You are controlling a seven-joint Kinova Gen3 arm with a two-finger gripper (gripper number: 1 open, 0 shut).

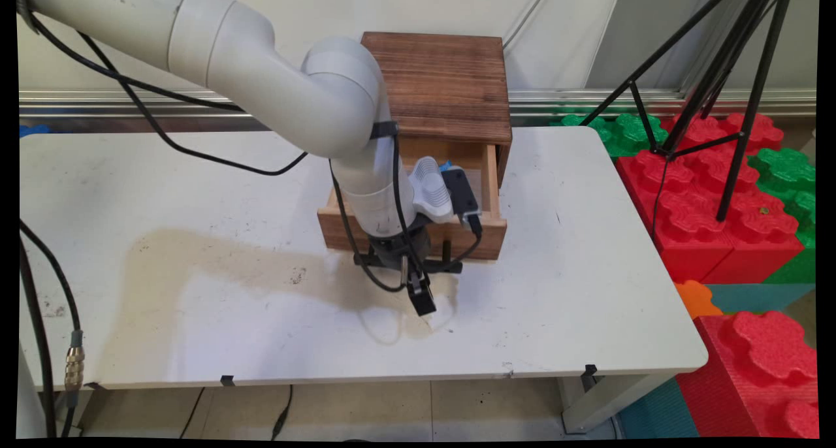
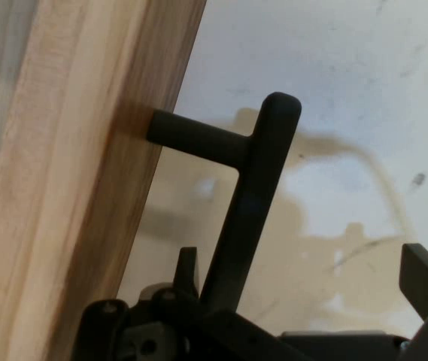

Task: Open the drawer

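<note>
The pincer (image 1: 418,291) hangs just in front of the wooden drawer (image 1: 418,229), which stands pulled out of its small wooden cabinet (image 1: 444,82) at the back of the white desk (image 1: 196,291). In the hand view the black bar handle (image 2: 255,203) runs down between the two fingers; the right finger (image 2: 424,278) stands well off it, so the pincer is open around the handle and not clamped on it. The handle's post meets the drawer front (image 2: 86,188) at the left. Something blue shows inside the drawer, mostly hidden by the wrist. Red and green foam blocks (image 1: 725,193) and a black tripod (image 1: 718,63) stand to the right, clear of the arm. Black cables (image 1: 196,151) trail across the desk.
</note>
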